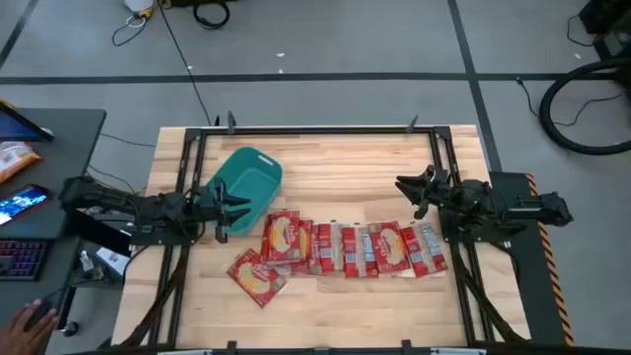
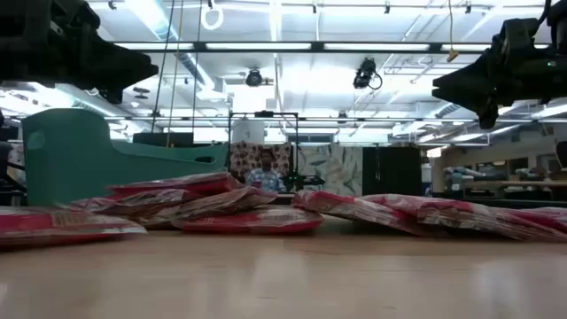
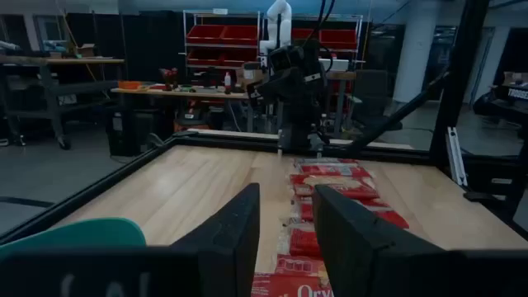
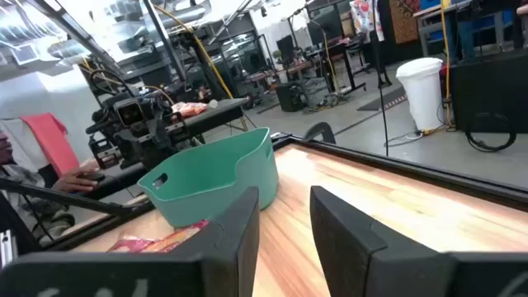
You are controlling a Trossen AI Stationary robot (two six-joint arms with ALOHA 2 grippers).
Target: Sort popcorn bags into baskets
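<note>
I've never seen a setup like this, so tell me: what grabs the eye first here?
A row of red popcorn bags spread across the middle of the wooden table, some overlapping. To their left sits a teal tub, with no bag visible inside. The left tool, open, is beside the tub, and the right tool, open too, is above the row's right end.

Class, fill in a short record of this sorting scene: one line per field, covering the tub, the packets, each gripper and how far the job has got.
Tub: teal basket, on the table's left half, no packets visible inside.
Packets: popcorn bags, lying overlapped in a row across the wooden table, right of the tub.
Left gripper: left gripper, open, empty, beside the tub and above the row's left end.
Right gripper: right gripper, open, empty, above the row's right end.
Progress: no bag held or sorted yet.
Background: a person far behind the table.
</note>
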